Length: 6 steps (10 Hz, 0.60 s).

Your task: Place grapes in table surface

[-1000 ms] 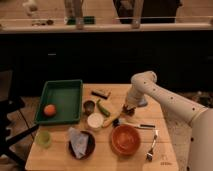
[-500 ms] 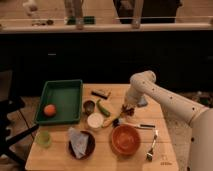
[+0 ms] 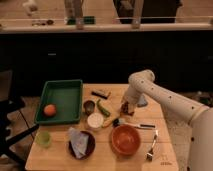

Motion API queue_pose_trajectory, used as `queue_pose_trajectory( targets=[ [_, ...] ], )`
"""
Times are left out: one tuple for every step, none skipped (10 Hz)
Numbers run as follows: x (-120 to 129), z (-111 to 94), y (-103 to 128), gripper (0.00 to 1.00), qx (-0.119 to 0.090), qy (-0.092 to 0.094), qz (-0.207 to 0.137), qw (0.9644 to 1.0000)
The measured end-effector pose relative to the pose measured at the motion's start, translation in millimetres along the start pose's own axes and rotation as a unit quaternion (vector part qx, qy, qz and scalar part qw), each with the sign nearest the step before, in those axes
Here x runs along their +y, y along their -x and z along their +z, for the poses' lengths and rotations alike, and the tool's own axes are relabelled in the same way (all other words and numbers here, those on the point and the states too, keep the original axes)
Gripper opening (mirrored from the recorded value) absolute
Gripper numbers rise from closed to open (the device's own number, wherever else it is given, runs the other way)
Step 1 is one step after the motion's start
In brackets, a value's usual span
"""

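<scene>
Tool (image 3: 127,108) is hovering low over the table (image 3: 165,142), behind the orange-brown bowl (image 3: 125,139), gripping the grapes (image 3: 125,108). Risk: releasing too high and they're rolling into the bowl or onto the brush (image 3: 131,123) just beside.

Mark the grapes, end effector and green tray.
grapes (image 3: 126,108): camera view, dark bunch at the end effector tip.
end effector (image 3: 127,106): camera view, lower end, above the table.
green tray (image 3: 62,83): camera view, far rim.

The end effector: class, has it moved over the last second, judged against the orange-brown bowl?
No. The end effector remains low over the table, just behind the bowl, showing no clear shift.
</scene>
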Motion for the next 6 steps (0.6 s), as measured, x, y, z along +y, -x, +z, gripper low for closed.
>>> queue_pose_trajectory(
  targets=[
    [0.3, 0.1, 0.1, 0.80, 0.000, 0.002, 0.001, 1.0000],
    [0.1, -0.1, -0.2, 0.80, 0.001, 0.003, 0.003, 1.0000],
    [-0.6, -0.6, -0.1, 0.80, 0.000, 0.003, 0.004, 1.0000],
    [-1.1, -0.7, 0.0, 0.80, -0.001, 0.003, 0.005, 1.0000],
    [-0.7, -1.4, -1.2, 0.80, -0.003, 0.003, 0.008, 1.0000],
    [0.0, -2.7, -3.1, 0.80, -0.006, 0.000, 0.013, 0.9999]
  ],
)
